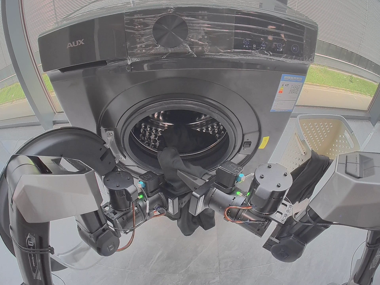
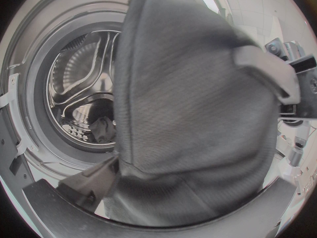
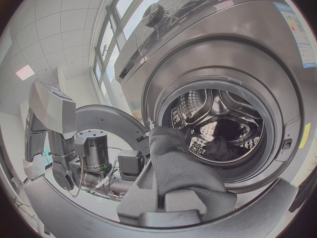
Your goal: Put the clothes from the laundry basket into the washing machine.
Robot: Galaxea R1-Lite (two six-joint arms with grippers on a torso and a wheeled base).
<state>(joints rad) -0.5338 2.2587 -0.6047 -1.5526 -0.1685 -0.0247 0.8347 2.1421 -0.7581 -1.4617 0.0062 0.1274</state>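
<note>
Matt, coarse-knit black cloth (image 3: 185,169) sits in the right pincer (image 3: 161,185); beyond it shine a glossy steel drum (image 3: 211,113) and a smooth grey-metal washing machine (image 3: 231,50).

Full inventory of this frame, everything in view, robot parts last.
washing machine: 1, dark grey, centre
door: 1, dark, swung open on the machine's left
black garment: 1, black, at the drum mouth, hanging below it
clothes in drum: 1 pile, black, drum bottom
laundry basket: 1, beige, right of the machine
dark cloth: 1, black, draped over the basket's rim
right gripper: 1, fingers shut on black garment
left gripper: 1, against the garment
</note>
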